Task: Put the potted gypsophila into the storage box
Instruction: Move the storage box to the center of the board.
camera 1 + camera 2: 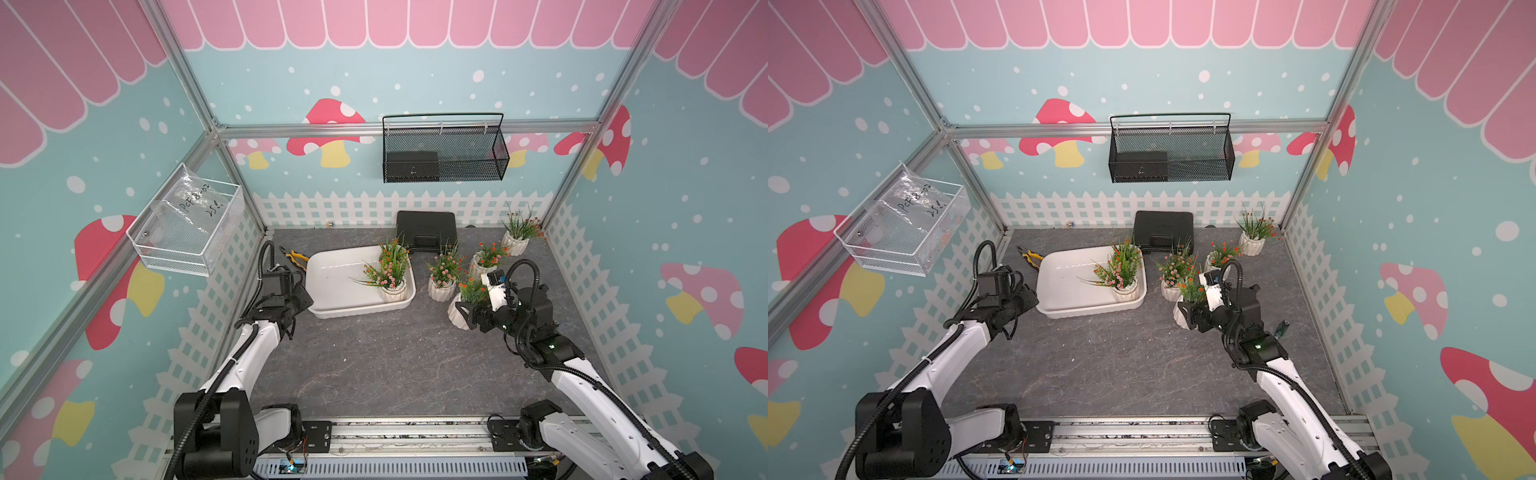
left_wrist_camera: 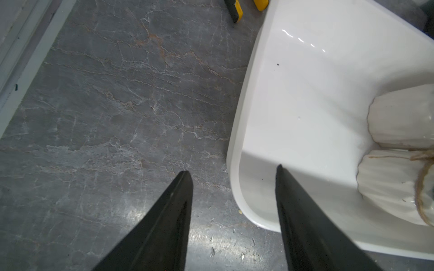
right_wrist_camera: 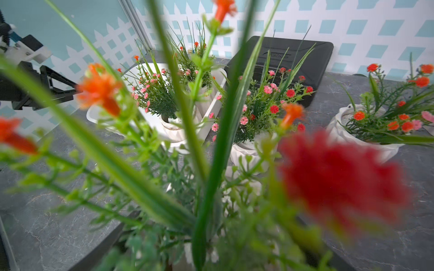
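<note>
The storage box (image 1: 332,286), a shallow white tub, lies left of centre with two potted gypsophila (image 1: 392,291) (image 1: 392,254) at its right end. Their ribbed pots (image 2: 399,117) also show in the left wrist view. Three more pots (image 1: 441,286) (image 1: 482,259) (image 1: 515,243) stand on the floor to the right. My right gripper (image 1: 464,315) is shut on another potted gypsophila (image 1: 456,313), whose sprigs (image 3: 211,140) fill the right wrist view and hide the fingertips. My left gripper (image 2: 233,169) is open and holds nothing at the box's near left corner (image 2: 237,187).
A black hard case (image 1: 426,232) stands behind the box against the back fence. Yellow-handled pliers (image 1: 295,255) lie by the box's far left corner. A black mesh basket (image 1: 444,153) hangs on the back wall and a white wire basket (image 1: 183,237) on the left wall.
</note>
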